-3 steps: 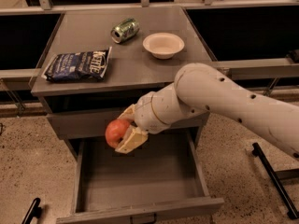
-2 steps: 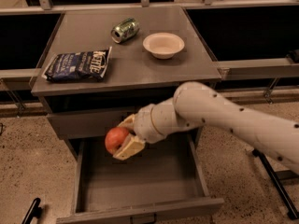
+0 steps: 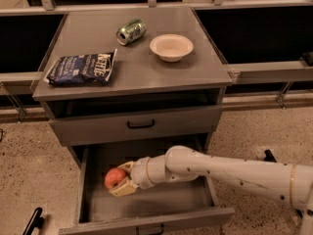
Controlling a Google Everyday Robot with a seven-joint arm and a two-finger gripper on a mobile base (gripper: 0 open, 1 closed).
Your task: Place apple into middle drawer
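The red-orange apple is held in my gripper, low inside the open grey drawer that is pulled out under the cabinet. The gripper's pale fingers are closed around the apple's right side. My white arm reaches in from the right, over the drawer's right wall. The apple sits at the left part of the drawer, close above its bare floor; whether it touches the floor I cannot tell.
Above the open drawer is a closed drawer front with a black bar handle. On the cabinet top lie a blue chip bag, a green soda can on its side and a white bowl.
My arm has moved down and a little left with the apple, from the drawer's upper edge to deep inside the open drawer.
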